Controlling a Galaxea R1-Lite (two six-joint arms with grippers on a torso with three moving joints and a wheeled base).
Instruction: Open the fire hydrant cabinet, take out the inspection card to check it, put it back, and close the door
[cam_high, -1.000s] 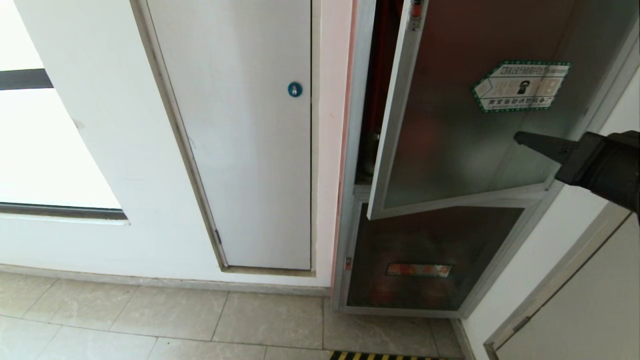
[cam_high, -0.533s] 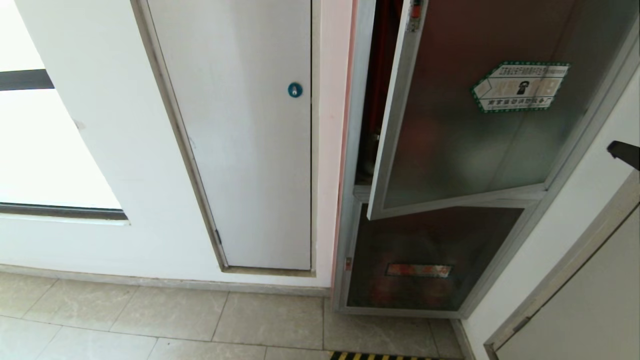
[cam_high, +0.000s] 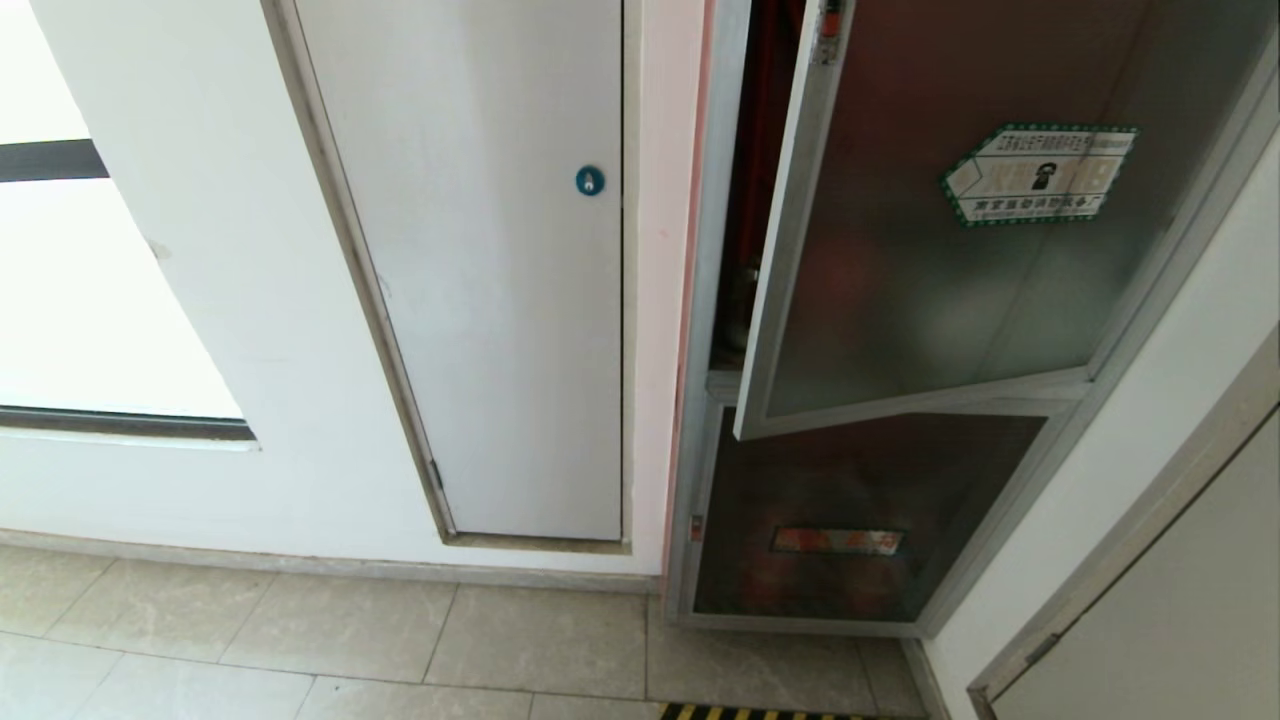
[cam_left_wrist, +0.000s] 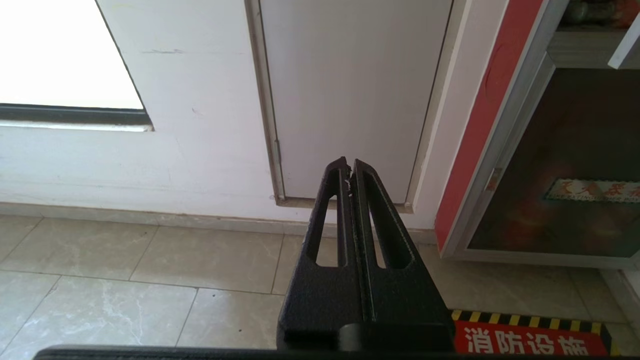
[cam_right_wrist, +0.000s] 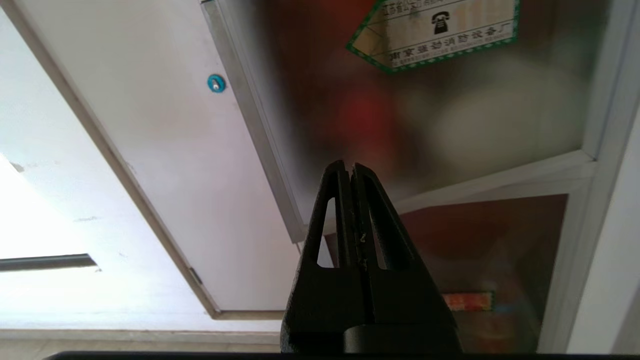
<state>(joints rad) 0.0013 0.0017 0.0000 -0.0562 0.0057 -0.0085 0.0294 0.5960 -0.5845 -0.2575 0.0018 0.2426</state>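
The fire hydrant cabinet (cam_high: 712, 300) stands in the wall at the right, silver-framed. Its dark glass door (cam_high: 900, 280) hangs ajar, swung out at its left edge, with the green-bordered telephone sticker (cam_high: 1040, 172) on it and a red latch (cam_high: 830, 20) at the top. Red interior (cam_high: 765, 150) shows through the gap. The inspection card is hidden. My right gripper (cam_right_wrist: 350, 167) is shut and empty, off the door (cam_right_wrist: 450, 125), pointing near its lower free corner; the head view does not hold it. My left gripper (cam_left_wrist: 348, 164) is shut, parked low over the floor.
A plain white panel with a blue round lock (cam_high: 590, 180) is left of the cabinet. Below the door is a glass panel with an orange-red strip (cam_high: 838, 540). Another door (cam_high: 1180, 600) stands at the right. A striped red floor marking (cam_left_wrist: 530, 340) lies before the cabinet.
My right gripper, which was in front of the door's right side, has drawn back to the right and out of the head view. The door stays ajar at the same angle.
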